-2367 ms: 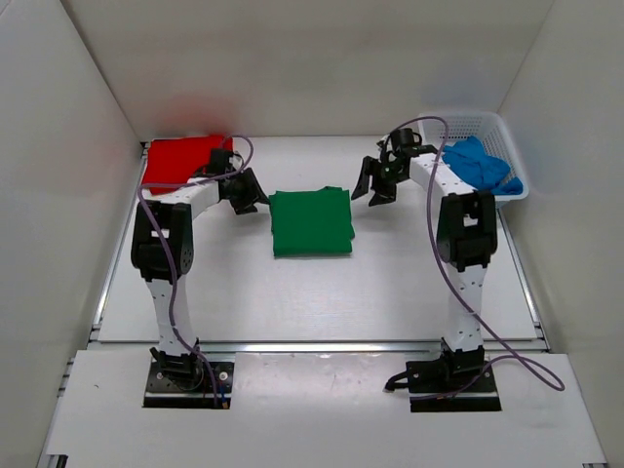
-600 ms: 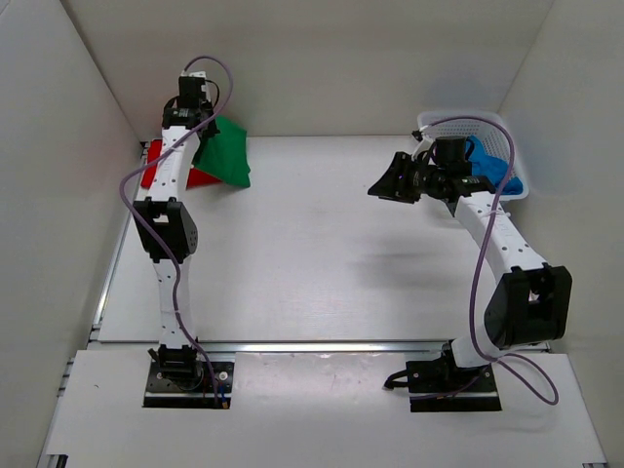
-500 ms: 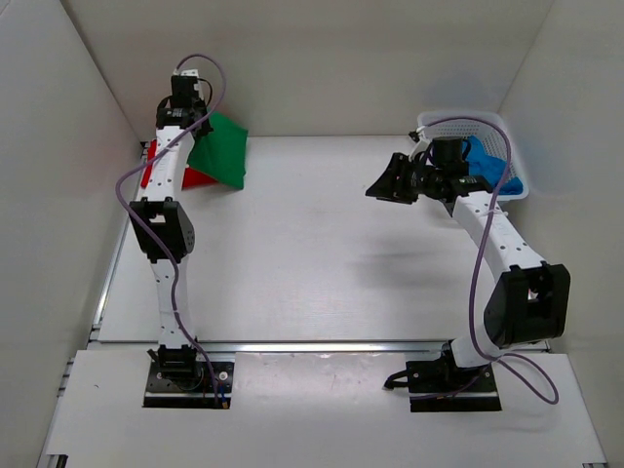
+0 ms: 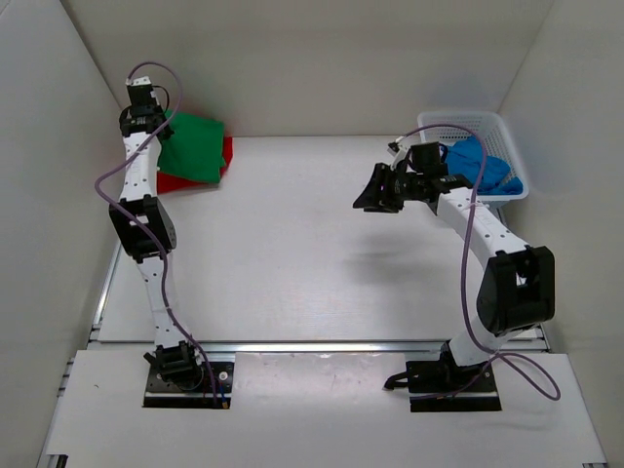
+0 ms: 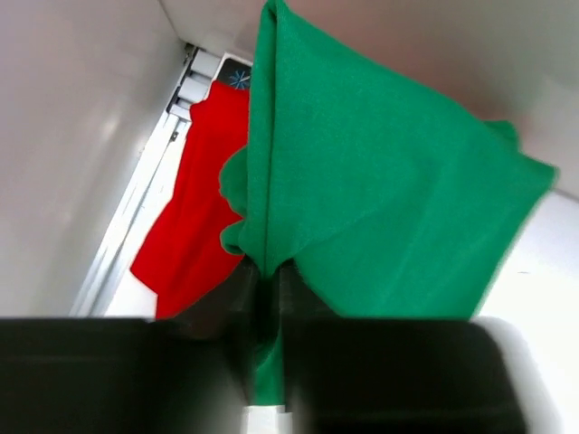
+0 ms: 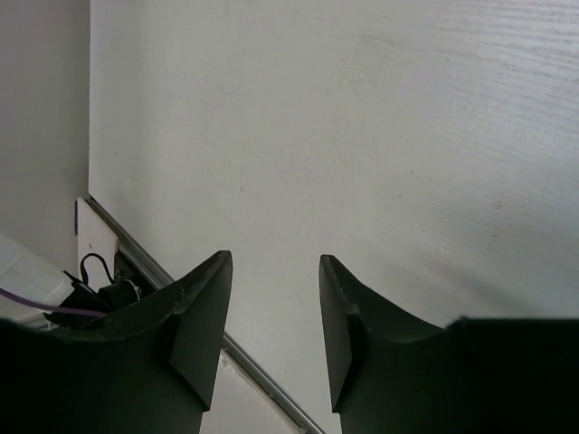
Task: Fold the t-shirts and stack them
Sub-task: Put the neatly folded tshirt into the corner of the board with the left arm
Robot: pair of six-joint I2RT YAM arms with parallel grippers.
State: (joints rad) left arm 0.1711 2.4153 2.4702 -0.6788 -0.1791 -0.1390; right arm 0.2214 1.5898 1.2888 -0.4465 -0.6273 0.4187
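- The left gripper [image 4: 154,129] is raised high over the far left corner of the counter [image 4: 292,263], its arm stretched up along the left wall.
- Its jaws are pinched narrow on a fold of the green shirt [image 4: 192,146]. In the left wrist view the cloth runs up between the two black fingers [image 5: 298,298] of this gripper [image 5: 264,282].
- The green shirt [image 5: 380,190] hangs from that pinch as a folded sheet, spreading out towards the back wall and to the right.
- The red shirt [image 4: 174,182] lies flat on the counter in the far left corner, below and partly hidden behind the green one. A strip of it also shows at the green shirt's right edge.
- In the left wrist view the red shirt [image 5: 194,217] lies close along the left edge rail. Whether the green cloth touches it cannot be told.
- The right gripper [image 4: 375,192] hovers over the far right part of the counter, just left of the white basket [image 4: 463,118].
- Its jaws stand partly open with nothing between them. The right wrist view shows mostly bare counter [image 6: 362,136] past this gripper [image 6: 273,262].
- The blue shirt [image 4: 478,164] sits crumpled inside the basket in the far right corner, well apart from the other two shirts.
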